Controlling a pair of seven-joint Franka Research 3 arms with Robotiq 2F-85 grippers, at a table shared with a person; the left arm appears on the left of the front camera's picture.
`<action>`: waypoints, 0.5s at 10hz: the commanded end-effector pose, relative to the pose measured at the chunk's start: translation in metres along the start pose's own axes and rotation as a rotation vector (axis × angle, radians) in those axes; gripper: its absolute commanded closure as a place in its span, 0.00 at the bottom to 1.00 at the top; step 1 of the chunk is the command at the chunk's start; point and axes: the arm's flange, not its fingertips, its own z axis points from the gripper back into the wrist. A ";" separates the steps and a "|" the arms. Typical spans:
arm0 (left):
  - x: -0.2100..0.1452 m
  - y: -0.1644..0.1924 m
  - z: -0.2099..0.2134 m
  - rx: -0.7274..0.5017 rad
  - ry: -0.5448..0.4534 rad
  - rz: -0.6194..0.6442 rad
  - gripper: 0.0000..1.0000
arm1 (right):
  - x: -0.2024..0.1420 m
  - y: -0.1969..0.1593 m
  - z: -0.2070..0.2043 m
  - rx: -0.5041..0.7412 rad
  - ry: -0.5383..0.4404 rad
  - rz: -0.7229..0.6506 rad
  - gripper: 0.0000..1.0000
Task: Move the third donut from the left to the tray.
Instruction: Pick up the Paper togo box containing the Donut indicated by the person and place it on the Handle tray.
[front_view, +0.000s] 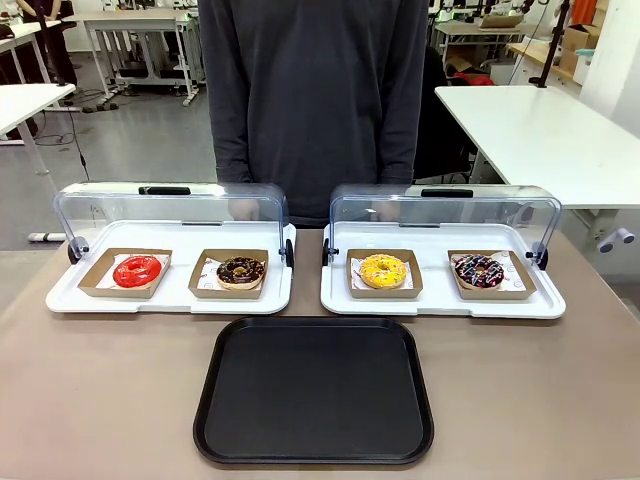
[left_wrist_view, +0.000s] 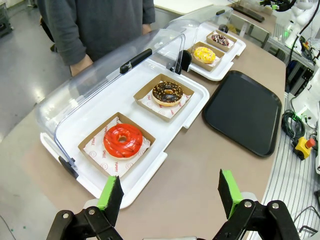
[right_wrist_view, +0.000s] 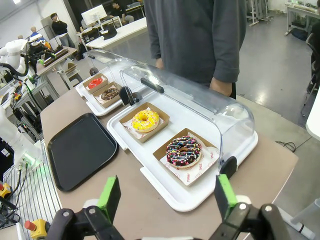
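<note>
The third donut from the left (front_view: 383, 270) has bright yellow icing and sits in a brown cardboard holder on the right white display tray; it also appears as the yellow donut (right_wrist_view: 145, 120) and the yellow donut (left_wrist_view: 204, 54). The black tray (front_view: 314, 392) lies bare in front of both display trays, also seen as the tray (left_wrist_view: 243, 111) and the tray (right_wrist_view: 82, 149). My left gripper (left_wrist_view: 169, 192) hangs open above the table's left end, near the red donut. At the right end my right gripper (right_wrist_view: 168, 195) is open over the table edge, short of the sprinkled chocolate donut.
A red donut (front_view: 137, 271) and a chocolate donut (front_view: 240, 271) rest on the left display tray (front_view: 170, 297). A sprinkled chocolate donut (front_view: 479, 270) shares the right display tray (front_view: 440, 302). Both clear domed lids (front_view: 170, 212) are pushed back. A person (front_view: 312, 100) stands at the far side.
</note>
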 end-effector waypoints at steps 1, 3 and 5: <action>0.002 -0.001 0.001 -0.006 -0.002 0.005 0.00 | 0.002 -0.003 -0.001 0.000 -0.027 0.015 0.00; 0.002 -0.001 0.001 -0.006 -0.002 0.005 0.00 | 0.002 -0.003 -0.001 0.000 -0.027 0.015 0.00; 0.002 -0.001 0.001 -0.006 -0.002 0.005 0.00 | 0.002 -0.003 -0.001 0.000 -0.027 0.015 0.00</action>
